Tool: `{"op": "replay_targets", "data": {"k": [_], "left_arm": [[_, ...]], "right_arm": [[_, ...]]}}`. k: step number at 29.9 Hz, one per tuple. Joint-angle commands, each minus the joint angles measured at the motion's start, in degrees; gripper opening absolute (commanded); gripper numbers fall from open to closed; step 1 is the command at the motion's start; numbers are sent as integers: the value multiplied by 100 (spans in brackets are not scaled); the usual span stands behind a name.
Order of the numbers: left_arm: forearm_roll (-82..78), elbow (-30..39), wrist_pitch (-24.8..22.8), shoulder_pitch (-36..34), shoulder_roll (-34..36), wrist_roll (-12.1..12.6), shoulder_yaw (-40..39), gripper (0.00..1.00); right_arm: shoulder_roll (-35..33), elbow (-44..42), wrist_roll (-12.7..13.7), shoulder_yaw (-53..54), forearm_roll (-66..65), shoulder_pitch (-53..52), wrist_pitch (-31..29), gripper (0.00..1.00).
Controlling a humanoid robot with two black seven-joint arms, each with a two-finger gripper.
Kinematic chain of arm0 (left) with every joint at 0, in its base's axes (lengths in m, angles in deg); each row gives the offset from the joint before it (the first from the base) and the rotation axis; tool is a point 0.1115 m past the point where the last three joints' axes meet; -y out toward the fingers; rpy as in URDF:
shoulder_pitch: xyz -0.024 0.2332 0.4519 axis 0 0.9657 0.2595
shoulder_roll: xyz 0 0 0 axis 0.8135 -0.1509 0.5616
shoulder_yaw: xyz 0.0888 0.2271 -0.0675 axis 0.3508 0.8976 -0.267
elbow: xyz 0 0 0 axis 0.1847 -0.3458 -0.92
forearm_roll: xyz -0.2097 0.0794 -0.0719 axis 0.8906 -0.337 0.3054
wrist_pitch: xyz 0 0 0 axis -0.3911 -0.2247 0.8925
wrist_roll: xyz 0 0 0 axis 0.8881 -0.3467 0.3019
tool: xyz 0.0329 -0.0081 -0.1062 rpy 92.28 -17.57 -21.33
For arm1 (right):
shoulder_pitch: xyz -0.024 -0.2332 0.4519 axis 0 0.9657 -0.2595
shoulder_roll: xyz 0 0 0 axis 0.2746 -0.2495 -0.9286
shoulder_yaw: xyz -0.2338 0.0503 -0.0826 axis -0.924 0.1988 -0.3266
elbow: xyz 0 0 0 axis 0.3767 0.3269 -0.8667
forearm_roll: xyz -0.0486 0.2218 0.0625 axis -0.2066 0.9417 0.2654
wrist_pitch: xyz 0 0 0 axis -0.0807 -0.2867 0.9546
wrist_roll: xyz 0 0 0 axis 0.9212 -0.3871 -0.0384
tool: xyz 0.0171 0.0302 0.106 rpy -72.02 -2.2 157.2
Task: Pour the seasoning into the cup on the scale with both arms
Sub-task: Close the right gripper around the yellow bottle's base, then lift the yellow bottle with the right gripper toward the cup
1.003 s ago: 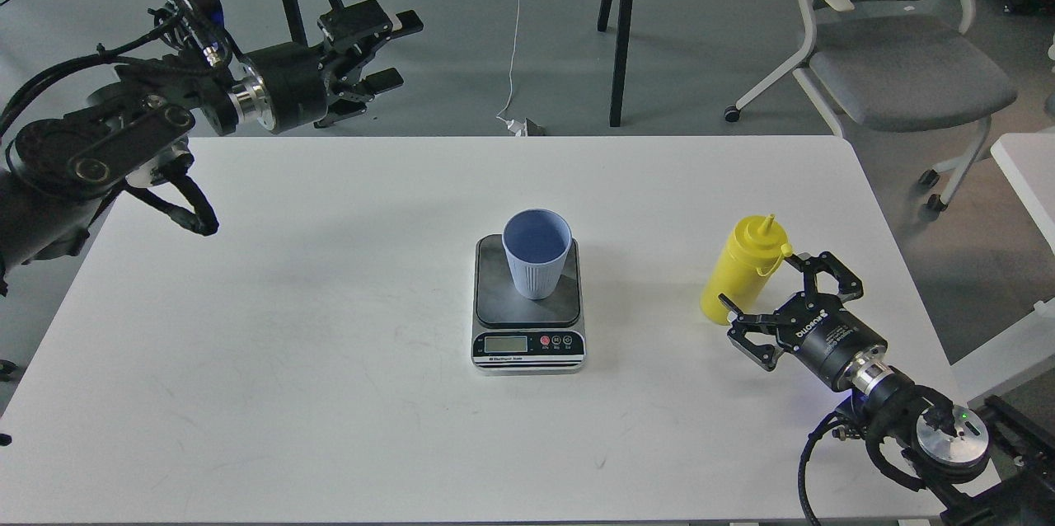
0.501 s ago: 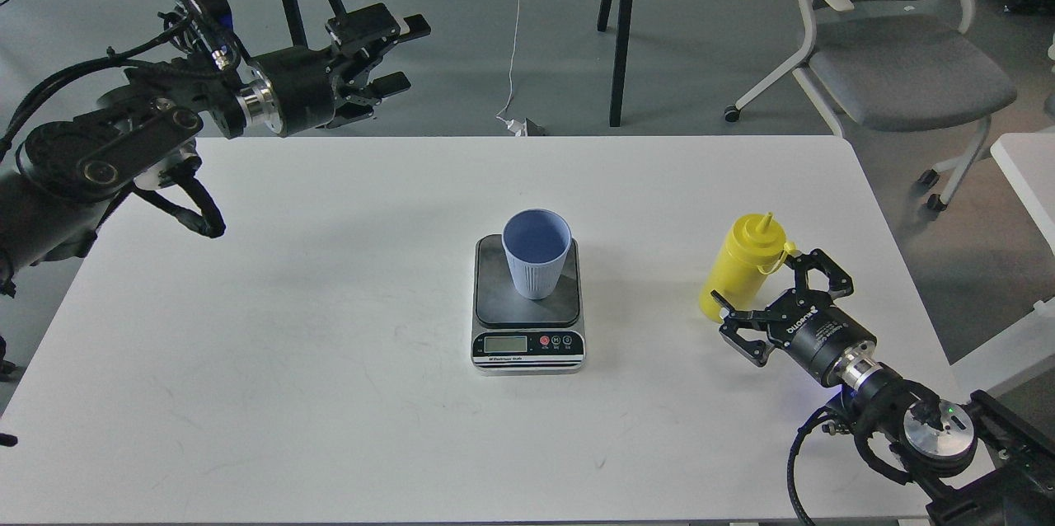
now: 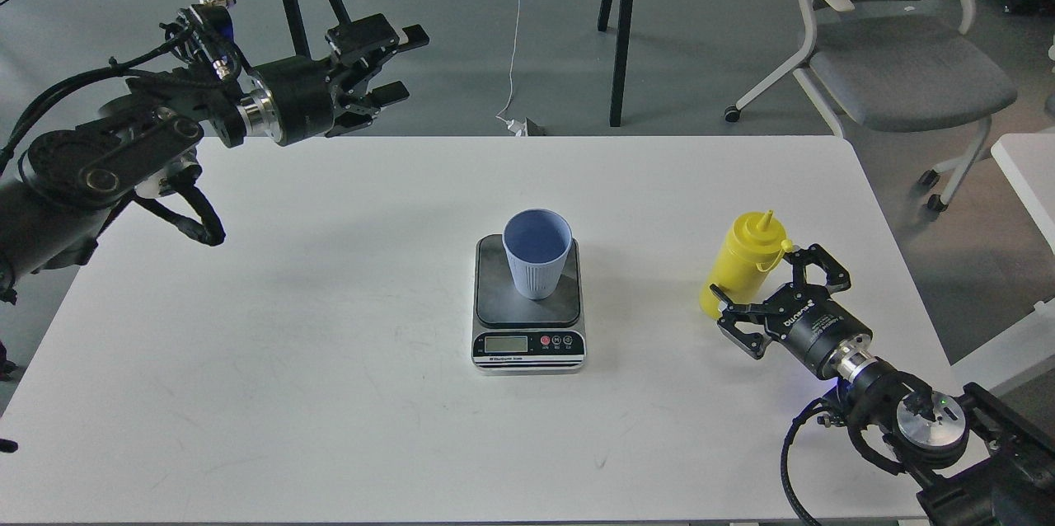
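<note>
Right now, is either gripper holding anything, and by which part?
Nothing held. Right gripper is open around the lower body of the yellow squeeze bottle, not yet closed. Left gripper is open and empty.

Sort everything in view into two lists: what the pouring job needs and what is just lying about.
Needed:
- tall yellow plastic squeeze bottle
- small light-blue ribbed plastic cup
- flat grey kitchen scale under the cup
- open right gripper at the bottle
- open left gripper, raised

Lying about:
- grey office chair
- black stand legs
- white floor cable
</note>
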Motion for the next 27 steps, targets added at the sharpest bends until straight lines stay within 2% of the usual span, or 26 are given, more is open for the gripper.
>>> {"op": "replay_targets", "data": {"k": [1, 8, 12, 15, 20, 23, 25, 27], "left_arm": [[0, 0, 0, 1, 4, 0, 0, 99], [8, 0, 0, 10, -5, 0, 0, 99], [0, 0, 0, 10, 4, 0, 0, 99], [0, 0, 0, 10, 13, 0, 0, 99], [8, 0, 0, 19, 4, 0, 0, 99], [8, 0, 0, 28, 4, 0, 0, 99], [8, 0, 0, 36, 4, 0, 0, 99], [0, 0, 0, 36, 4, 0, 0, 99]], "right_arm": [[55, -66, 0, -4, -9, -17, 0, 99], [151, -154, 0, -13, -9, -44, 0, 93], [213, -172, 0, -21, -9, -53, 0, 83], [213, -163, 0, -30, -9, -53, 0, 65], [204, -163, 0, -39, -18, -53, 0, 41], [204, -163, 0, -48, -18, -53, 0, 21], [195, -163, 0, -48, -53, -53, 0, 15], [204, -163, 0, -48, -79, -53, 0, 14]]}}
